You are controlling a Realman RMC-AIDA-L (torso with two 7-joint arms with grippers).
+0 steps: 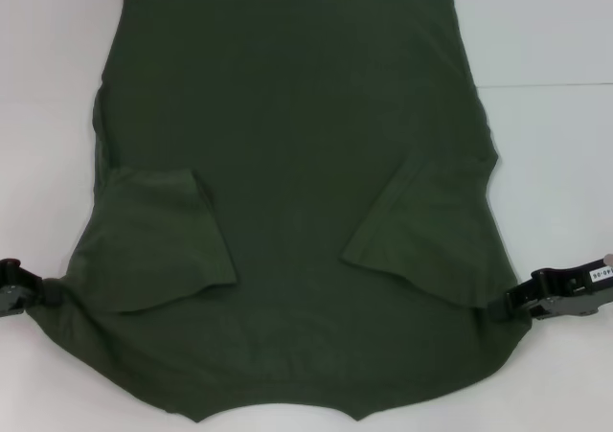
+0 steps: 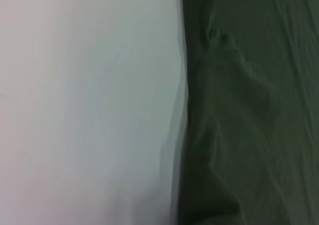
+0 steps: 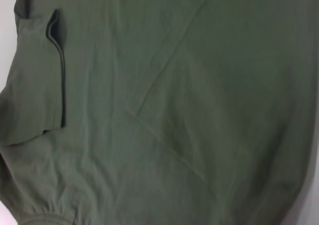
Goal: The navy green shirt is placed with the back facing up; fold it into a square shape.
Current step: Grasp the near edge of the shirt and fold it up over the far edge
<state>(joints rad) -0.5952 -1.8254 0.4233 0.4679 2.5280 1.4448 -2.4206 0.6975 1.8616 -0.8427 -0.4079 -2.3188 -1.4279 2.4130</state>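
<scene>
- Shirt (image 1: pixel 297 164) flat on table (image 1: pixel 546 30), both sleeves folded inward.
- L gripper (image 1: pixel 43 296) at 8 o'clock, R gripper (image 1: pixel 503 306) at 4 o'clock: each at shirt edge; L shut on it; R grip state can't tell.

The shirt (image 1: pixel 297 164) is a plain dark olive green all over, with no print, stripe or logo; its folded-in sleeves are the same green, with slightly darker shadows along their edges. The table (image 1: pixel 546 30) under it is plain white, shading to pale grey and faintly pink in the left wrist view. The left gripper (image 1: pixel 38 296) and right gripper (image 1: pixel 506 303) are black, the right one bearing a small white label.
</scene>
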